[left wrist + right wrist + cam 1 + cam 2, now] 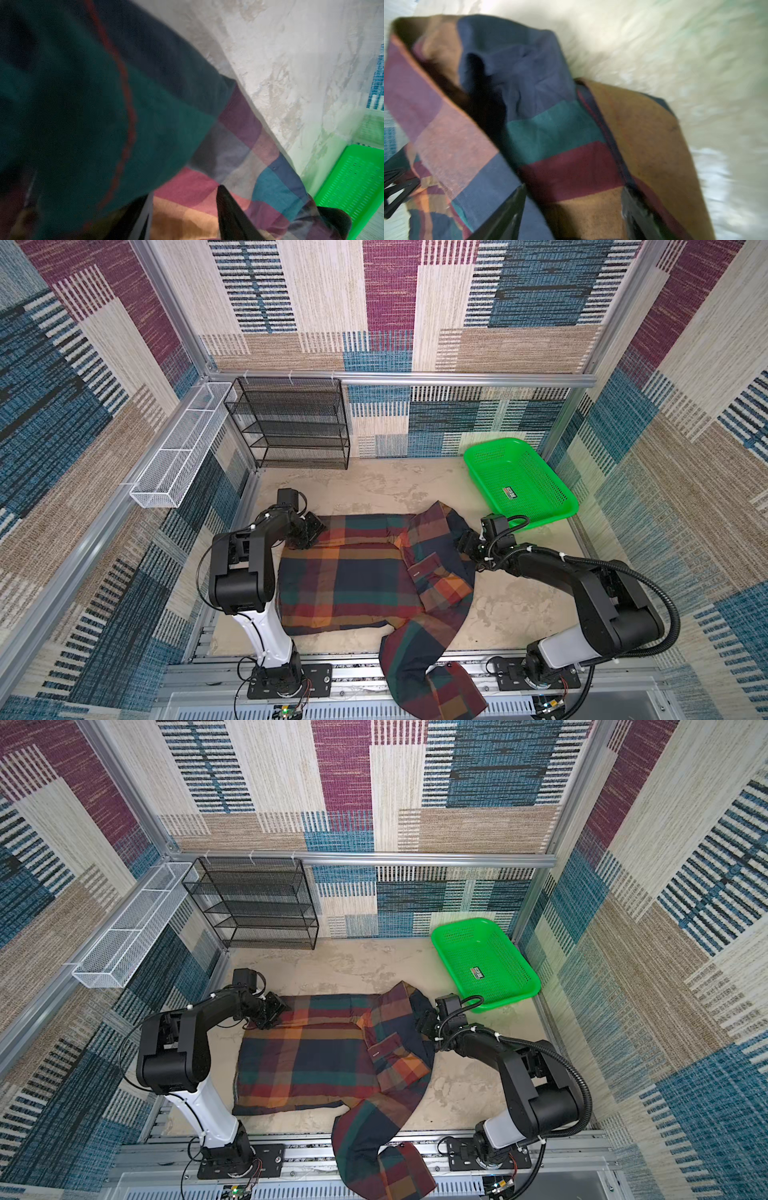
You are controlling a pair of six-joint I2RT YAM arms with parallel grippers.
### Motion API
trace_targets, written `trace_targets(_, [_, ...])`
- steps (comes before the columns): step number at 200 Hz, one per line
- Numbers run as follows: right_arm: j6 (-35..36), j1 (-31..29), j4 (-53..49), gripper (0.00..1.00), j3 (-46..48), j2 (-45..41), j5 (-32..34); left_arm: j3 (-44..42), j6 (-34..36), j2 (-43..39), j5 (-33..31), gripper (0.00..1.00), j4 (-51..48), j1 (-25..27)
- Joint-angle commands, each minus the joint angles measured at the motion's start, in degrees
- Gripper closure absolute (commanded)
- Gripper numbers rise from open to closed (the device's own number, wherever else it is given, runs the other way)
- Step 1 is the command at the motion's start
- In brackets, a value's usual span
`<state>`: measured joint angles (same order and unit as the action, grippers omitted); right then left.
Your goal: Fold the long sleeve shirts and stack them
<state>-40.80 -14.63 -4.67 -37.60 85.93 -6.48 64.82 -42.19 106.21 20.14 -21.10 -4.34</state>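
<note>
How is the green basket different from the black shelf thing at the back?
The green plastic basket lies low on the table, over on the right. The black mesh rack stands tall at the back, on the left. The basket is one open tray, but the rack has several shelves stacked up. Both are full of little holes, and neither holds any clothes.

One plaid shirt [353,572], one green basket [513,477] at two o'clock, one black rack [291,423] at eleven, one white tray [174,466] at ten, two robot arms [243,568] [598,593]
</note>
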Motion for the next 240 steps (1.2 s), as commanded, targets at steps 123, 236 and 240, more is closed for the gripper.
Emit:
trace_targets(123, [14.53,-15.68,-22.29,0.17,-11.71,-9.78,7.35,5.9,4.26,-15.45,1.89,0.33,-6.88,-1.11])
trace_targets(236, [23.17,-23.13,-16.51,0.37,-15.67,8.06,8.53,-10.34,14.12,-51.92,-16.73,0.01,-19.67,-1.2])
trace_targets(240, [23.1,-23.22,-16.87,0.39,-15.7,8.81,9.49,-10.55,14.19,-52.93,-16.59,0.01,-20.12,-1.15])
